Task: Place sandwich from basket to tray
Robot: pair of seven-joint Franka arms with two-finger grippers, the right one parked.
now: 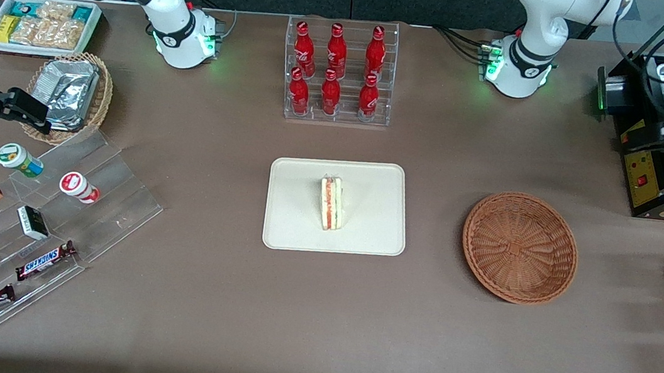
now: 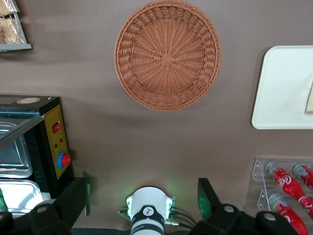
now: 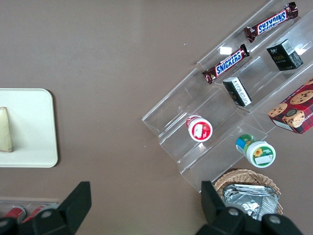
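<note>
now wedge sandwich (image 1: 331, 203) on flat tray (image 1: 290, 219), end effector (image 2: 145, 197) open.

The sandwich (image 1: 331, 203), a cream wedge edged red and green, is set upright on the cream tray (image 1: 295, 226); the reddish-brown wicker basket (image 1: 519, 247) is seen beside it.

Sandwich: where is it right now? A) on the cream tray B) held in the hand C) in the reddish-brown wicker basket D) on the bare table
A: the sandwich stands on the tray, while the basket is empty and the hand is open, high above the table near its arm's base, holding nothing.
</note>
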